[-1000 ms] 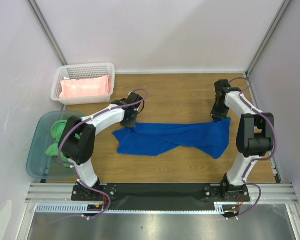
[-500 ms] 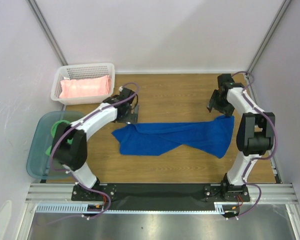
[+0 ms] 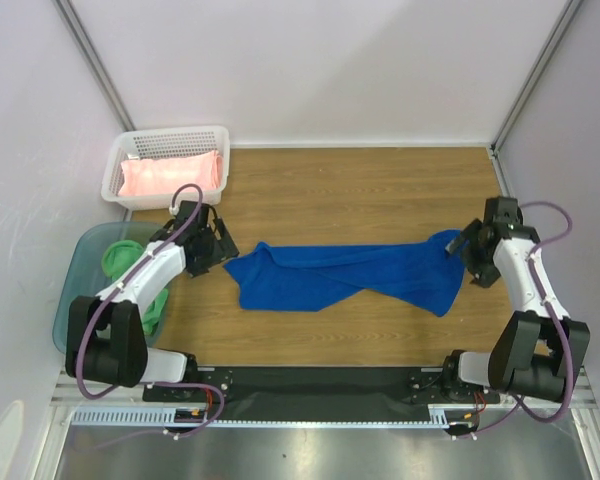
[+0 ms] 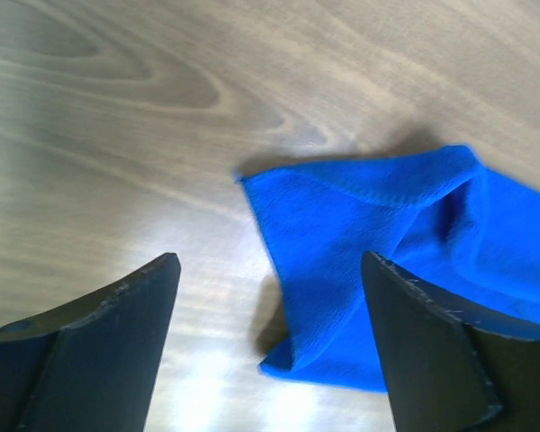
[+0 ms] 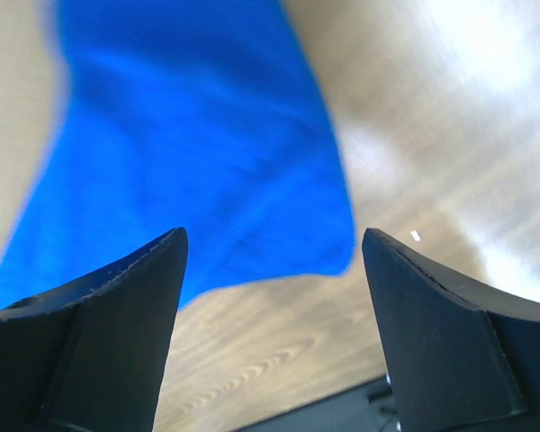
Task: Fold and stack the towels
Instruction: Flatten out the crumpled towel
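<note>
The blue towel (image 3: pixel 350 272) lay stretched crosswise over the middle of the wooden worktop (image 3: pixel 360 190), rumpled and lapped over itself along its length, not yet folded square; the pink towel (image 3: pixel 172 176) sat folded in the white basket (image 3: pixel 170 133) at the far left corner; the green towel (image 3: pixel 125 258) lay bunched in the teal tub (image 3: pixel 75 300) at the left edge. The left jaws stood wide apart and gripped nothing, hanging just beyond the towel's left end; in the left wrist view a turned-over corner of blue cloth (image 4: pixel 387 270) showed between them. The right jaws were likewise spread and empty at the towel's right end, its corner (image 5: pixel 189 162) lying below and ahead of them. The cloth looked light, limp and thick-piled; it would likely sag and drag instead of holding any shape, though terry should not slip from a pinch. The soundest hold seemed to be the hemmed corners, one per arm, so that the cloth could be pulled taut and laid flat; a grip on the bunched middle would probably only deepen the wrinkles.
</note>
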